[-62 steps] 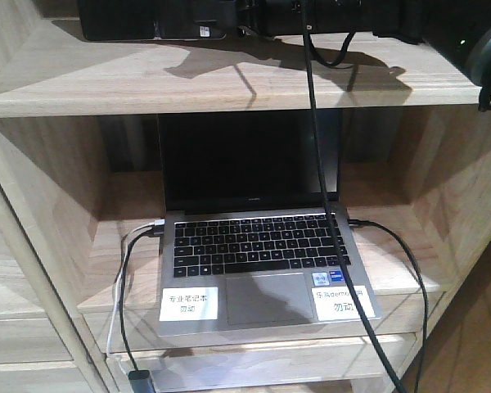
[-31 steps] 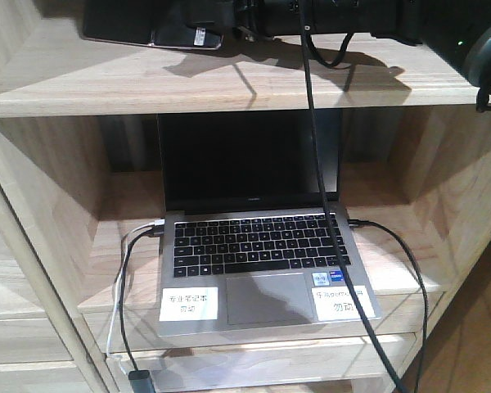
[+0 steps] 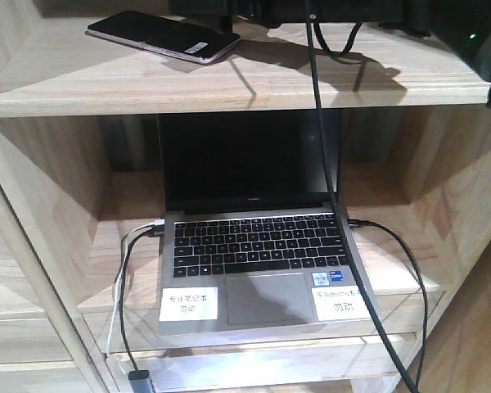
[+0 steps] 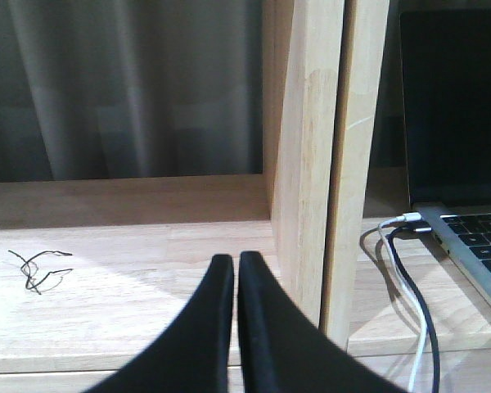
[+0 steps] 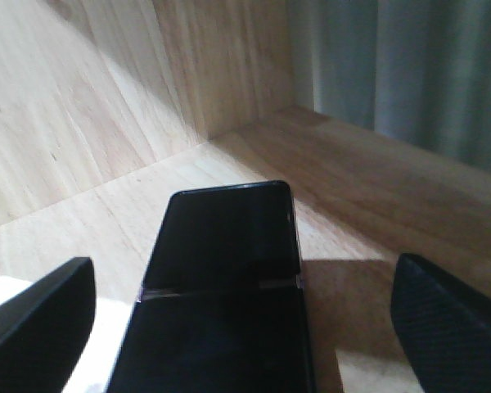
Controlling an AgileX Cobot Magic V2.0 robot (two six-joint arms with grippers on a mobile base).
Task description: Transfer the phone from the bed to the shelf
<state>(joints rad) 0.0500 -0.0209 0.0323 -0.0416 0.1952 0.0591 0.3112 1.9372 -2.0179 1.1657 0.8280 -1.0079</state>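
Since the earlier front views, where the phone (image 3: 164, 35) sat half hidden under the dark arm at the top edge of the picture, it has come out into full sight and now lies flat on the upper board of the shelf (image 3: 229, 82), toward that board's left end and well back from its front edge, with the arm drawn up and away from it. Judged from how things lie, the placing is done, and the remaining risk is in the retreat. On the biggest scale, the shelf's upright panels and the board above the laptop (image 3: 258, 254) leave little room, so a hasty pull-back could knock an arm against wood. A black cable (image 3: 323, 164) hangs from the arm across the laptop's screen and right side; if it drags as the arm goes, it could catch the lid or tug the plugs at the laptop's edges. Nearer in, the right gripper (image 5: 245, 319) is spread wide, its two pads on either side of the phone and clear of it, grasping nothing; a sideways drift or a dip while backing out could nudge the glossy slab across the smooth board toward the edge. The left gripper (image 4: 236, 270) hangs with its fingers pressed together on nothing, low beside an upright panel, just left of the laptop's white and black leads, which it could snag if it swings right
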